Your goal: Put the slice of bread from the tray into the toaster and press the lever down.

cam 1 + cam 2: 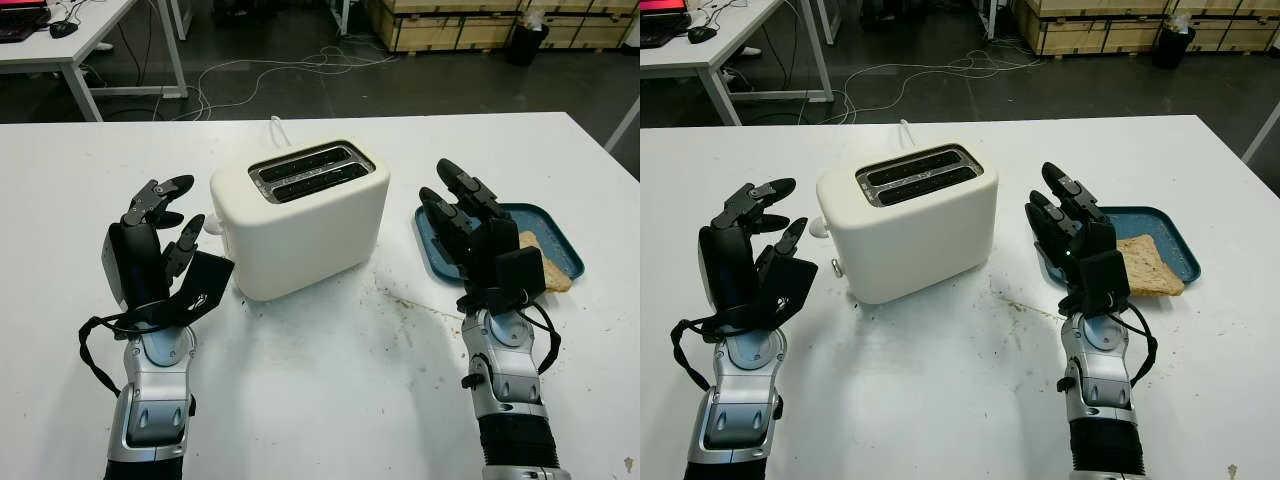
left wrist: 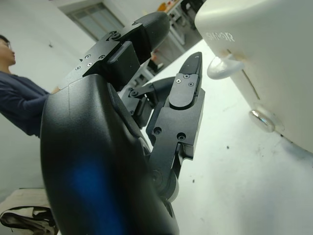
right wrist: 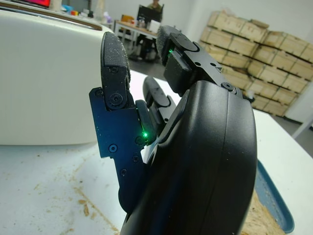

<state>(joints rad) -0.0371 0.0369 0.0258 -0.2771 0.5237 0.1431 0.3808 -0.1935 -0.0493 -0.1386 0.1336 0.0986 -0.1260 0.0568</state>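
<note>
My left robot hand is open and holds nothing; I see it at the left of the head view, raised off the counter, palm turned toward the toaster and just beside its left end without touching. Its forearm rises from the bottom left corner. In the left wrist view a round knob and a smaller button sit on the toaster's end wall close to my fingers, with faint raised lettering above the knob that I cannot read.

My right robot hand is open too, empty, at the right of centre, fingers pointing up the frame and hanging over the near left corner of the tray. Its forearm comes straight up from the bottom right.

The bread lies on the tray at the right of the frame, its near edge overhanging the tray rim, just beside my right wrist. The toaster stands mid-frame, both slots empty. Crumbs scatter the counter between toaster and right arm.

A person shows in the left wrist view's background.
</note>
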